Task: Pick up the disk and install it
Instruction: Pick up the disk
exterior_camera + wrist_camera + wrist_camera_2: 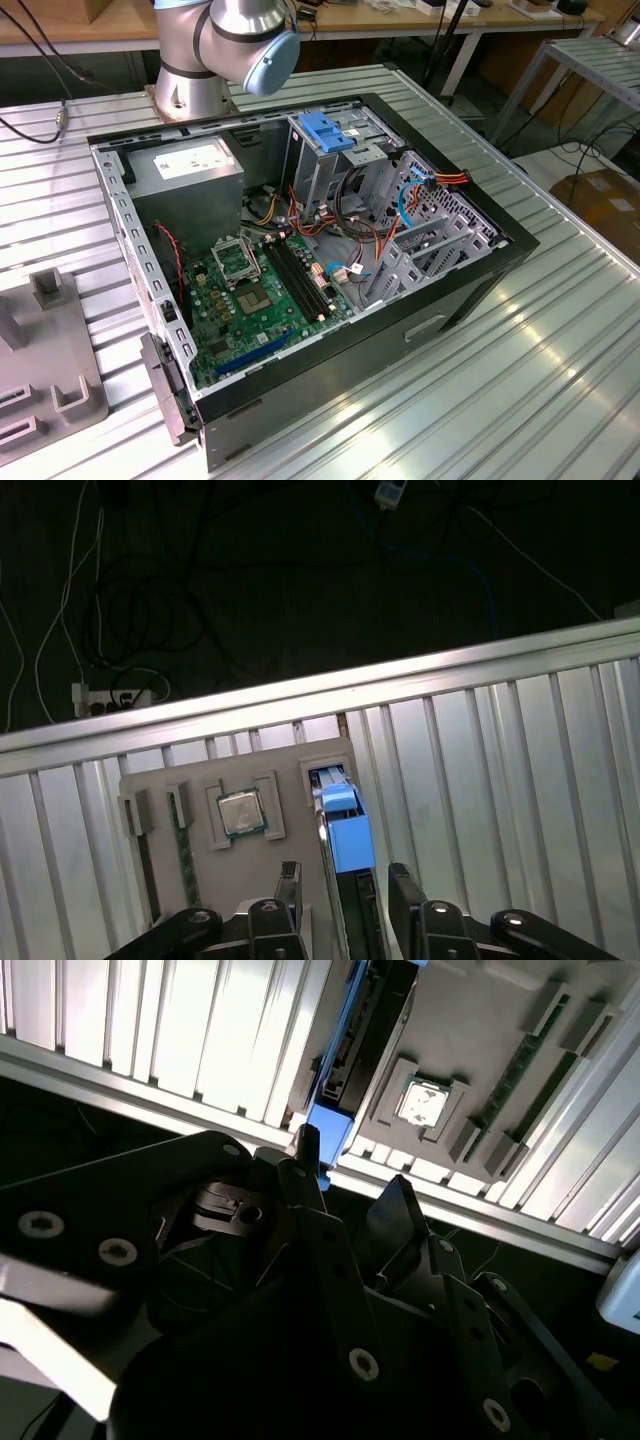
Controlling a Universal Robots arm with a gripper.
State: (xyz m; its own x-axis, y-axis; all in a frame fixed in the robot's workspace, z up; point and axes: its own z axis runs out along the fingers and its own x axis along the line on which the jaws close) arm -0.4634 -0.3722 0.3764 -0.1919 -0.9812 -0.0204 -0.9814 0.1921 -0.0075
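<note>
My gripper (344, 870) is partly open. The disk (347, 832) stands on edge in the grey holder (290, 770), below my fingers, not yet between them.

Hard light glares off a ribbed aluminium table (500, 400) in a workshop.

A wooden workbench (400, 22) runs along the far side. A second slatted metal table (590, 60) and a cardboard box (605, 200) stand at the exterior view's right. In the first wrist view, loose cables (520, 548) and a white power strip (110, 695) lie on the dark floor (300, 570).
</note>
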